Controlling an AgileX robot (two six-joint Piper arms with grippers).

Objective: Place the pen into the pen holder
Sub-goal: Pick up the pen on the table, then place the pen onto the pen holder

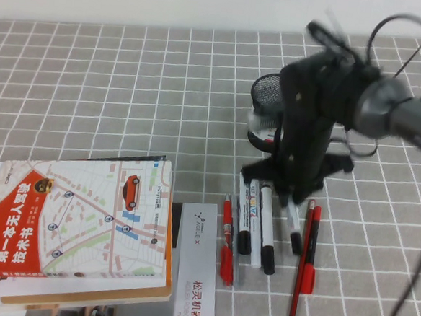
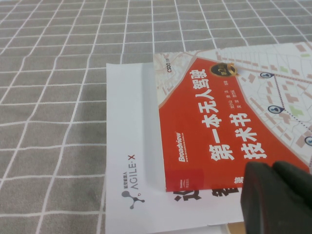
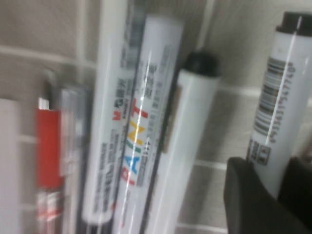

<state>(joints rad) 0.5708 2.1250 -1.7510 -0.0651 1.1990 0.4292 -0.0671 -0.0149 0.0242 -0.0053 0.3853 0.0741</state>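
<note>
Right gripper (image 1: 294, 207) lowered over a row of pens, its fingers either side of the pen (image 3: 277, 107), closed on it.

The pen is being lifted off the checked cloth between the fingertips; the pen holder (image 1: 266, 108) stands just behind the claw. It looks light, stiff and smooth, so mid-barrel seems the best grip. The left gripper (image 2: 278, 200) hovers over a book (image 2: 229, 122), well left of the right claw; it is shut.

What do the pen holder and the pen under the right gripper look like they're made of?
The pen holder looks like black metal wire mesh; the weave shows. The pen, between the right gripper's fingers, seems glossy white plastic, with a streak of glare and a printed barcode. The left gripper hovers over the book.
</note>
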